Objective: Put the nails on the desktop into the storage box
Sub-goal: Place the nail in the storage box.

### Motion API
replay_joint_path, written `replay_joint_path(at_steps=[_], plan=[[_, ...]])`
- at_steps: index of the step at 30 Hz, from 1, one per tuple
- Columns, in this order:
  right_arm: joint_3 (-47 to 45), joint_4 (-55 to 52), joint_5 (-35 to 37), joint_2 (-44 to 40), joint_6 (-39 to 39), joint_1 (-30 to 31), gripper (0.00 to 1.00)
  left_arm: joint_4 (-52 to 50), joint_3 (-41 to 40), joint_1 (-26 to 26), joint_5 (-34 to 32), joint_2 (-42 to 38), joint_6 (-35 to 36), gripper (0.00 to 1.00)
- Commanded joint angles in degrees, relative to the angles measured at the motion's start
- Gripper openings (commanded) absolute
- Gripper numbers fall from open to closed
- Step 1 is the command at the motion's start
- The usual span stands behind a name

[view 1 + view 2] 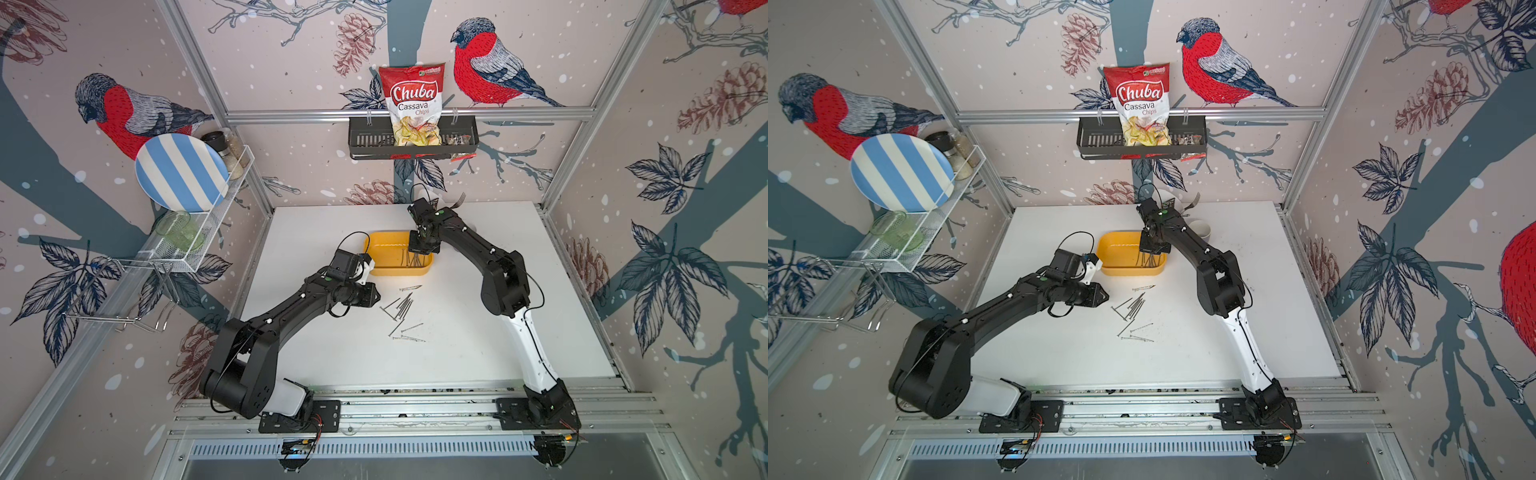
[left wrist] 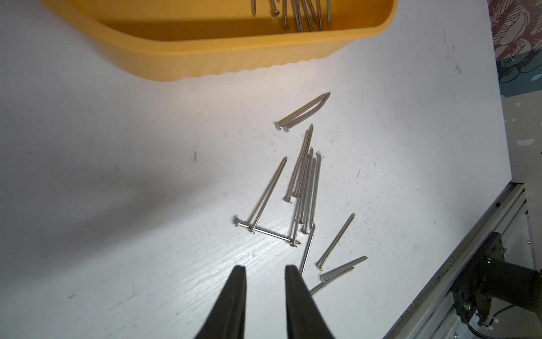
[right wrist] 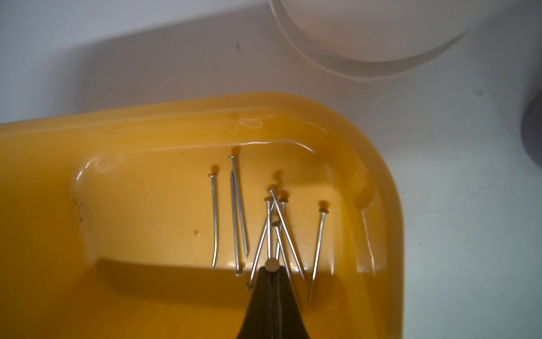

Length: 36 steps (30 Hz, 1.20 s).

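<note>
White tabletop [image 1: 478, 332] fills my view, with loose nails [image 1: 402, 308] scattered just in front of the yellow tray [image 1: 399, 272]. My right gripper [image 3: 272, 265] hangs over the tray, pinching one nail [image 3: 272, 263] above a cluster of nails [image 3: 239, 211] lying inside. My left gripper [image 2: 264, 267] hovers beside the loose nails, fingers apart and empty.
</note>
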Motion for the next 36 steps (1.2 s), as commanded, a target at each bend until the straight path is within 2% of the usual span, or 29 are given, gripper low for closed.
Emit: replay_joint_path(at_steps=[1, 9, 19, 36], plan=[[-0.8, 1.1, -0.7, 0.4, -0.7, 0.3, 0.0, -0.9, 0.8, 0.2, 0.7, 0.6, 1.1, 0.27], [-1.9, 1.5, -0.9, 0.3, -1.3, 0.3, 0.01, -1.1, 1.6, 0.2, 0.6, 1.4, 0.8, 0.27], [-2.1, 2.1, -0.7, -1.2, -1.3, 0.5, 0.33, -1.4, 2.4, 0.2, 0.6, 1.9, 0.3, 0.31], [-2.6, 4.1, -0.6, -8.7, -2.2, 3.9, 0.37, -1.1, 2.4, 0.2, 0.2, 1.4, -0.7, 0.33]])
